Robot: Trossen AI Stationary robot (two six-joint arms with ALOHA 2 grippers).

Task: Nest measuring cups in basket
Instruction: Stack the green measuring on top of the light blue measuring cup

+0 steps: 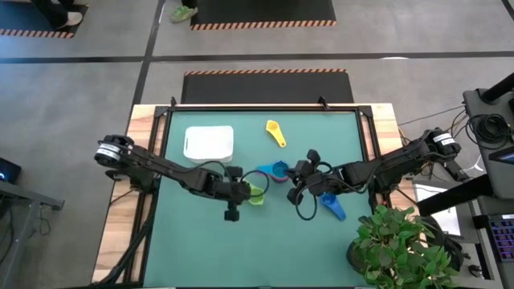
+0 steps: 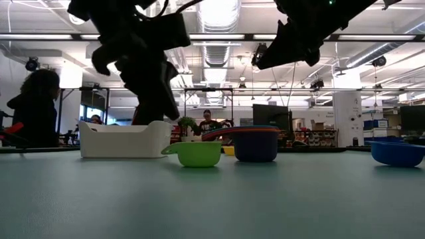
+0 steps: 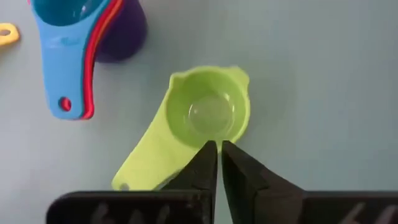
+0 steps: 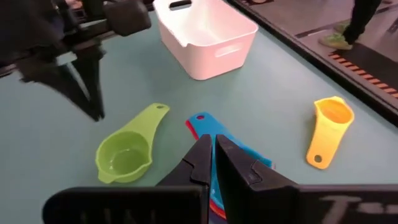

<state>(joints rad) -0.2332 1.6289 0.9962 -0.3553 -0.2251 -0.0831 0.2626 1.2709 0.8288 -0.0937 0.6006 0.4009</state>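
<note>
A green measuring cup stands upright on the green table mat, its handle flat. My left gripper is shut and empty, its tips just beside the cup's rim; the right wrist view shows a gap between them. A nested stack with a light blue cup on top, red under it and purple at the bottom stands right of the green one. My right gripper hangs shut above the stack's handles, well clear of the table. A yellow cup and a dark blue cup lie apart. The white basket stands at the far left.
A potted plant stands at the table's near right corner. The mat's near half is bare. People stand in the room beyond the table's far edge.
</note>
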